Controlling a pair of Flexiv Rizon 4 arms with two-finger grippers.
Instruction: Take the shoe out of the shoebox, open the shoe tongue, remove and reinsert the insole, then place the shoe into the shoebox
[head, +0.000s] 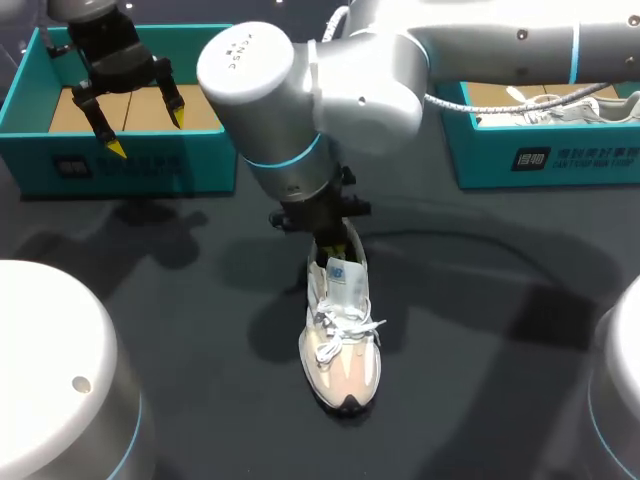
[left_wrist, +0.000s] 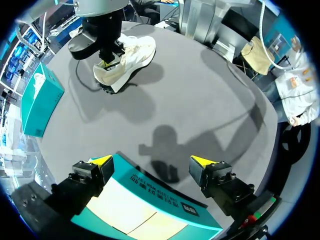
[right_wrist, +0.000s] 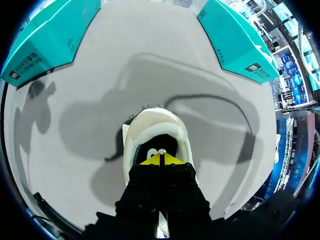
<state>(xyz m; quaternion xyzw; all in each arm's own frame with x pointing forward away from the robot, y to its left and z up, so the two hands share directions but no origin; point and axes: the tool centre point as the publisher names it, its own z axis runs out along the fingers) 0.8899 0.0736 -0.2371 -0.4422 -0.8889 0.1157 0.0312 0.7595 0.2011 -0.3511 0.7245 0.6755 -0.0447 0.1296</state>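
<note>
The pale shoe lies out of its box on the dark table, toe toward the robot, with your right gripper pushed down into its heel opening just behind the raised tongue. The yellow tips are pressed together there. Whether they pinch the insole or only meet inside the collar cannot be told from these pictures. The step in hand looks like the insole work, and the shoe has nothing bracing it. Your left gripper hangs well away from the shoe with its fingers spread and empty, over the teal shoebox beyond the shoe on your left arm's side. To do this well, you would bring that free gripper down onto the shoe's toe before any pull. Then draw the insole out along the shoe's length, not straight up, so the shoe does not lift or skid. Keep the tongue folded forward, clear of the opening. A second teal box beyond the shoe on your right arm's side holds another pale shoe. Both boxes carry a dark panel and dark lettering on the wall facing the shoe, and the tongue bears a small blue tag. None of it is legible enough to report.
</note>
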